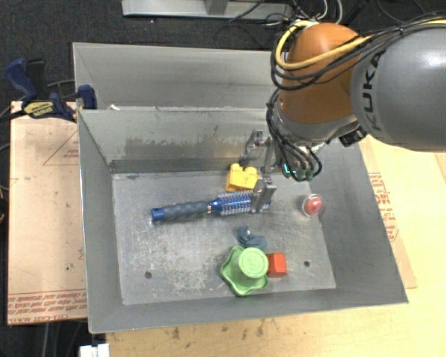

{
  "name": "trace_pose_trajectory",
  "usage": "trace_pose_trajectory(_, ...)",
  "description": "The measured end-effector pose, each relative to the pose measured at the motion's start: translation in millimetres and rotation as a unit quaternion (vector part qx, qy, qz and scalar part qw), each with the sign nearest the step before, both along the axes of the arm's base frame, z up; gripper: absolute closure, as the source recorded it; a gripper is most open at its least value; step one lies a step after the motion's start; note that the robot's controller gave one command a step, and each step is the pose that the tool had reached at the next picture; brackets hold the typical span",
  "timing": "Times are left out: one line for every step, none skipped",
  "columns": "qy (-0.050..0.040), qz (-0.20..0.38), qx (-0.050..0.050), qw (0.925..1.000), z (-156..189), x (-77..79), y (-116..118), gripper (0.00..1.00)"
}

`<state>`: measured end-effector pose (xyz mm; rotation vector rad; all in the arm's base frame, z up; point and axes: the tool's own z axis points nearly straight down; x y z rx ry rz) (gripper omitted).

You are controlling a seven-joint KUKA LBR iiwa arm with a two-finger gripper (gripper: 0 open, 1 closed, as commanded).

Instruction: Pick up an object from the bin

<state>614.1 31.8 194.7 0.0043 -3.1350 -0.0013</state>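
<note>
1. Progress: nothing is picked yet. Every thing I can see lies on the floor of the bin (pixel 97 199), none raised.
2. My gripper (pixel 262 178) is low in the bin's middle-right part, at the bristled end of a blue brush (pixel 197 208), which lies flat with its handle pointing left.
3. A yellow block (pixel 241 177) sits just beside the gripper's left side, touching or nearly touching the brush head. I cannot tell which of the two I am set on.
4. Jaws: I cannot tell how they stand, as the metal parts overlap the brush head and block. No thing is clearly seen clamped.
5. Left to do, by my judgement: a confirmed close on one thing, then the lift clear of the bin.
6. Others lie apart from me: a red ball (pixel 311 205) to my right, and a green cup (pixel 246 270) and orange block (pixel 276 265) toward the near wall.
7. Pose: my arm (pixel 409 88) enters from the right above the rim. The wrist with its orange cover (pixel 320 65) bends down, so the gripper points roughly straight at the floor.
</note>
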Motion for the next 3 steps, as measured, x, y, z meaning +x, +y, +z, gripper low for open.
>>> trace_pose_trajectory(-0.0058, 0.099, 0.001, 0.9951, -115.1, 36.4, 19.5, 0.0)
trace_pose_trajectory(-0.0021, 0.099, 0.001, 0.9951, -112.1, 35.7, 19.3, 1.0)
trace_pose_trajectory(-0.0082, 0.13, 0.0, 0.9915, 16.5, 13.6, 30.3, 1.0)
